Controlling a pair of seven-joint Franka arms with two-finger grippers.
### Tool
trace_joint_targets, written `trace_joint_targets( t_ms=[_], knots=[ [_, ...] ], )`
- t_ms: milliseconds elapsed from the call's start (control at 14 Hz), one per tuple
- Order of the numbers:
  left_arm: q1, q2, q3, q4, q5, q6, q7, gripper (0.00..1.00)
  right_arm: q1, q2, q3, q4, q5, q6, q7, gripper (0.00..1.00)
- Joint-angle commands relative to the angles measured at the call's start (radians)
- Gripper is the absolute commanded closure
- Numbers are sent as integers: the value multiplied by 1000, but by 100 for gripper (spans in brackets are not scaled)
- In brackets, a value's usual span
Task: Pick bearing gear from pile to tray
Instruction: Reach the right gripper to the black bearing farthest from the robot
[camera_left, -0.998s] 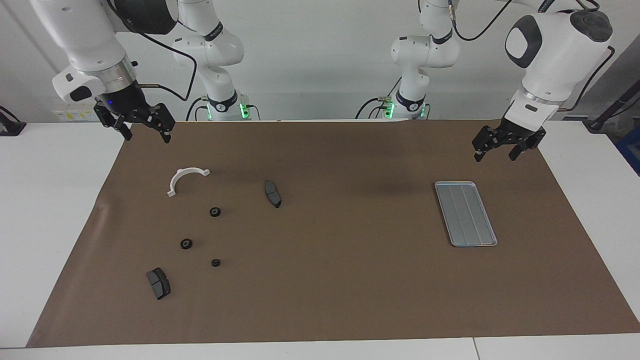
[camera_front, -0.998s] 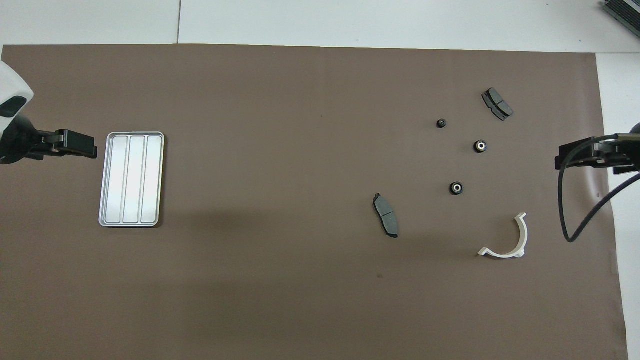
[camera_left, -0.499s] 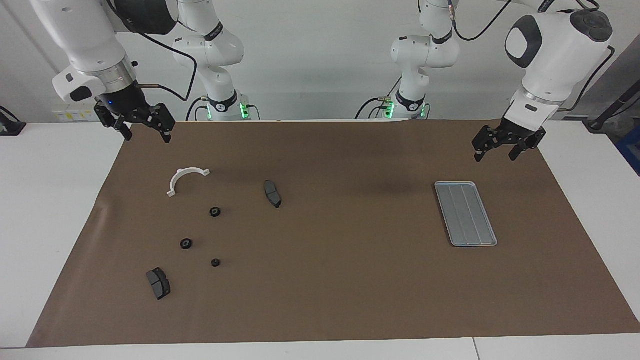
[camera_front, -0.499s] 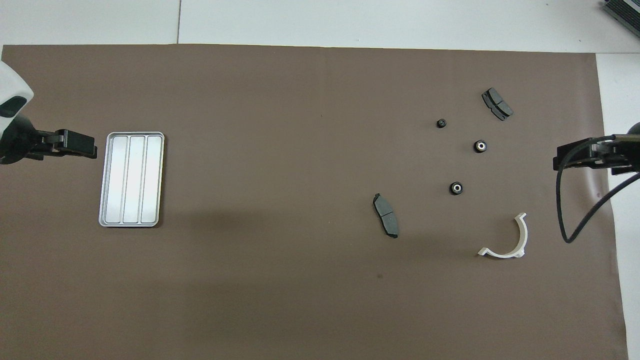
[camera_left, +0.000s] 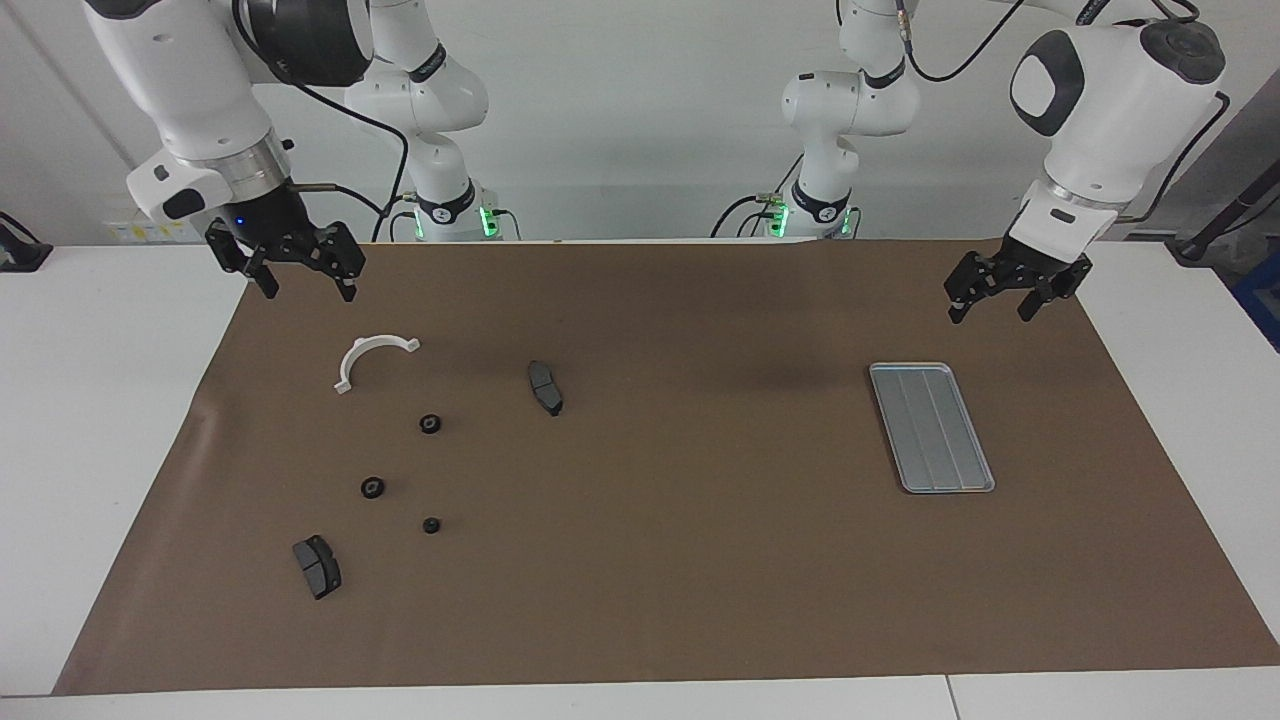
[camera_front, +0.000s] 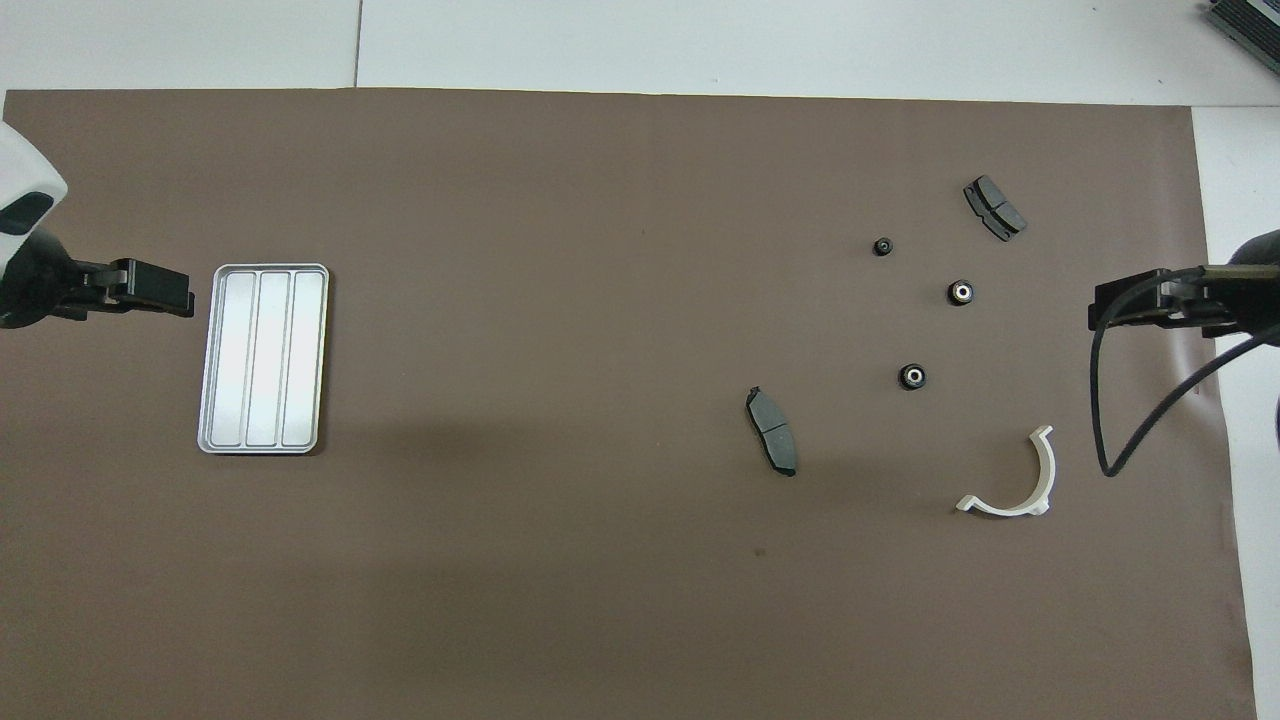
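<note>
The pile lies on the brown mat at the right arm's end. It holds three small black gears (camera_left: 430, 423) (camera_left: 372, 487) (camera_left: 431, 525), two dark grey brake pads (camera_left: 546, 388) (camera_left: 317, 566) and a white half-ring bracket (camera_left: 370, 358). The gears also show in the overhead view (camera_front: 912, 377) (camera_front: 960, 293) (camera_front: 883, 246). The silver tray (camera_left: 931, 427) (camera_front: 264, 357) lies empty at the left arm's end. My right gripper (camera_left: 303, 283) (camera_front: 1100, 308) is open and empty, raised over the mat near the bracket. My left gripper (camera_left: 990, 306) (camera_front: 185, 293) is open and empty, raised beside the tray.
The brown mat (camera_left: 700, 560) covers most of the white table (camera_left: 90, 420). A black cable (camera_front: 1130, 420) hangs from the right wrist over the mat's edge. Both arm bases stand at the robots' edge of the table.
My right gripper has moved a little inward over the mat, toward the pile, and slightly lower. The left arm, the parts and the tray have not moved.
</note>
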Motion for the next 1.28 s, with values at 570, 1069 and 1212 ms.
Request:
trace_joint_targets(
  t_ms=[570, 1069, 1212],
  knots=[
    [-1, -20, 1, -23, 15, 12, 0, 0, 31, 327, 22, -10, 29, 458, -30, 0],
    [-1, -20, 1, -23, 15, 12, 0, 0, 71, 528, 33, 58, 90, 606, -20, 0],
    [-1, -20, 1, -23, 15, 12, 0, 0, 74, 543, 33, 58, 78, 611, -23, 0]
  ],
)
